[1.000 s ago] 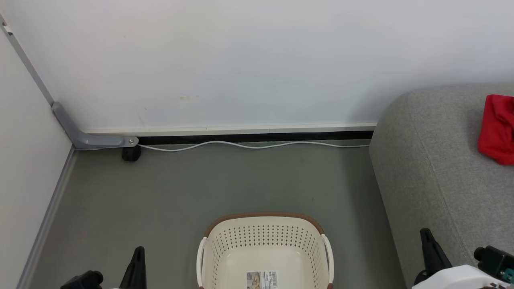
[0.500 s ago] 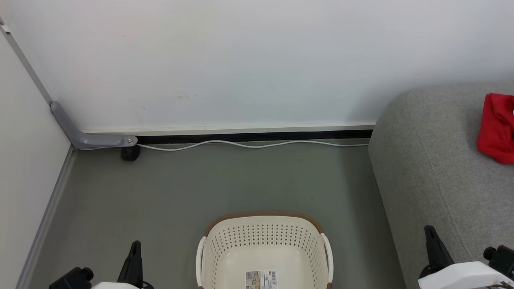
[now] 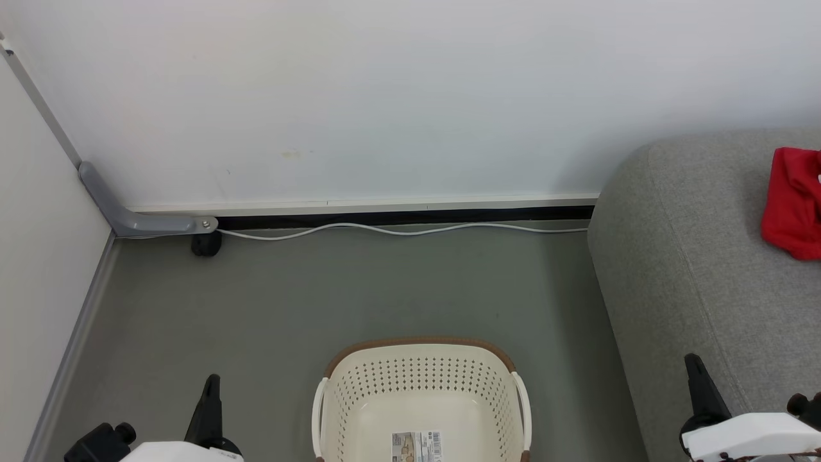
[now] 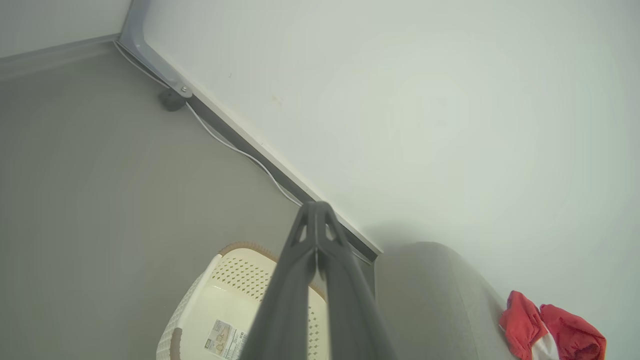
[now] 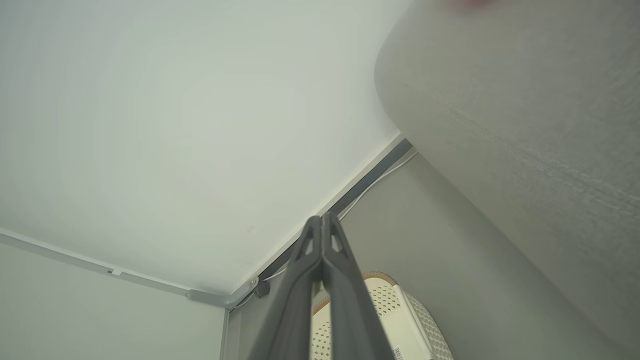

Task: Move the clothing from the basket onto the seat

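Note:
The cream basket (image 3: 417, 375) stands on the floor at the bottom centre, with nothing in it but a barcode label (image 3: 418, 444) on its base. Red clothing (image 3: 792, 202) lies on the grey seat (image 3: 693, 269) at the right edge. My left gripper (image 3: 210, 385) is left of the basket, shut and holding nothing. My right gripper (image 3: 696, 369) hangs over the seat's front edge, also shut with nothing in it. In the left wrist view the closed gripper (image 4: 316, 207) points over the basket (image 4: 235, 270) toward the seat (image 4: 435, 300) and clothing (image 4: 550, 330). The right wrist view has its gripper (image 5: 321, 220), the basket (image 5: 385, 300) and the seat (image 5: 525, 125).
A white wall (image 3: 385, 96) closes off the back, and a side wall (image 3: 38, 256) meets it at the left corner. A white cable (image 3: 397, 231) runs along the skirting to a grey bracket (image 3: 147, 223). Grey floor (image 3: 353, 289) lies between the basket and the wall.
Both grippers have slid slightly outward, the left one leftward and the right one rightward. The whole picture has shifted a little. The basket and clothing have not moved.

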Motion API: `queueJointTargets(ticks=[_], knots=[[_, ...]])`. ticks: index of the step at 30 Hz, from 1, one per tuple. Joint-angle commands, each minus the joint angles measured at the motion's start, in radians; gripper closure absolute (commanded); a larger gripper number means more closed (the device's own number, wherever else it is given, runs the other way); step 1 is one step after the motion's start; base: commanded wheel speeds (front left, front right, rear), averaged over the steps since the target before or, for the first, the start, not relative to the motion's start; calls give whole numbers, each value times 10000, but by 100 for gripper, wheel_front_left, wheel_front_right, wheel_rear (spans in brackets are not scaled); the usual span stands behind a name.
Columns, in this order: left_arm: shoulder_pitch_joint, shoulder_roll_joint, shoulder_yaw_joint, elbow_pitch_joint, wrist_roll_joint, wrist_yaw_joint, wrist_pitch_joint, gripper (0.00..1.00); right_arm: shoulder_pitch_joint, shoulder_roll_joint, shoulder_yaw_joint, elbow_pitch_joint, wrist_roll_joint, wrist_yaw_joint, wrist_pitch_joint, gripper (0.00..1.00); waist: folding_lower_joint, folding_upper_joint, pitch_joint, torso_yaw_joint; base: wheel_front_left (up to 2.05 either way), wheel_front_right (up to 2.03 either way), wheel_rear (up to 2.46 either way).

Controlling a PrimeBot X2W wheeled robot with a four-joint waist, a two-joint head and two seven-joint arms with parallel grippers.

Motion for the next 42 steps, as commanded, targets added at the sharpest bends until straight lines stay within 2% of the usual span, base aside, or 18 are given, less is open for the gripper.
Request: queueJointTargets(ticks=[1, 42], knots=[[-556, 139, 237, -304, -365, -154, 75, 100, -456, -75, 27, -333, 324, 7, 106, 100, -1, -1, 3, -3, 0, 0, 0], [-1139, 182, 779, -615, -5032, -557, 1282, 100, -637, 44, -590, -975, 4844, 12, 1284, 100, -1, -1, 95, -90, 0, 0, 0]])
